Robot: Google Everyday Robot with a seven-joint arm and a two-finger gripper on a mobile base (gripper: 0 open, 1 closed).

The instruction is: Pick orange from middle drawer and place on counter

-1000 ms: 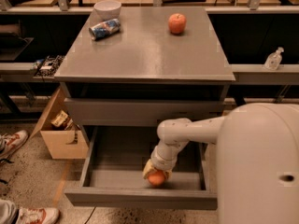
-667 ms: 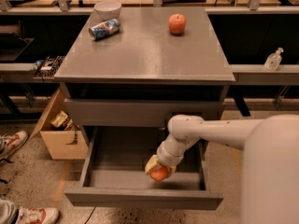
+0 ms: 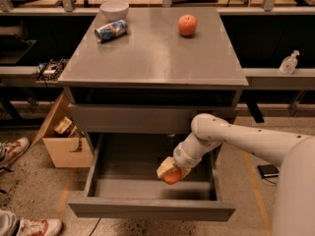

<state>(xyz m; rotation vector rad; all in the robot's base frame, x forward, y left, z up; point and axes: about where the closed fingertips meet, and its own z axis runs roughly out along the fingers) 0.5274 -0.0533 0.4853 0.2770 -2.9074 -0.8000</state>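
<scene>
The orange [image 3: 173,176] is held in my gripper [image 3: 169,170], which is shut on it and holds it a little above the floor of the open middle drawer [image 3: 118,181], right of centre. My white arm reaches in from the right. The grey counter [image 3: 152,48] lies above the drawers. A redder apple [image 3: 187,25] stands on the counter at the back right.
A lying blue can [image 3: 110,30] and a white bowl [image 3: 114,9] are on the counter's back left. A cardboard box [image 3: 61,141] stands on the floor left of the drawer. A shoe [image 3: 12,151] is at the far left. A bottle [image 3: 288,63] stands on the right shelf.
My gripper has lifted the orange off the drawer floor and moved it slightly up. The arm has swung so the elbow is higher.
</scene>
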